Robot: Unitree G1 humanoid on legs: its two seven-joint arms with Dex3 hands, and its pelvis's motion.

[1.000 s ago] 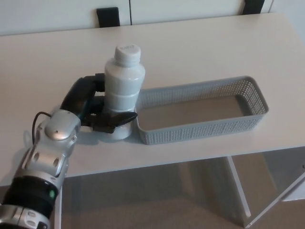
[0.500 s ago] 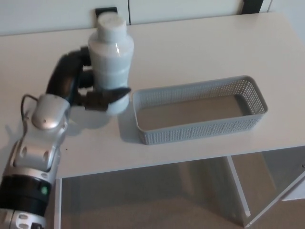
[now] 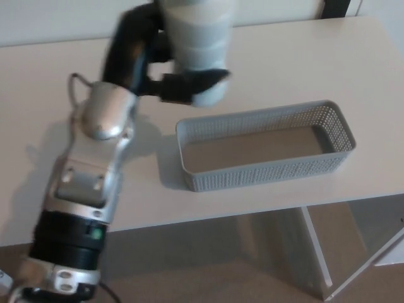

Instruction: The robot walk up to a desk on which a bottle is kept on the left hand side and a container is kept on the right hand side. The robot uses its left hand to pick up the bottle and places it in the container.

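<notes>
Single head cam, looking steeply down and forward over the desk (image 3: 303,69) from the robot's own side, far edge near frame top. Close range: left arm (image 3: 95,183) fills the left of frame, floor shows below the near edge. No second view.

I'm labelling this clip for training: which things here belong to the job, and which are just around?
Job:
- white bottle, held off the desk
- left hand, shut on it
- grey mesh container, nothing inside

Just around:
- white desk
- dark objects behind the desk
</notes>
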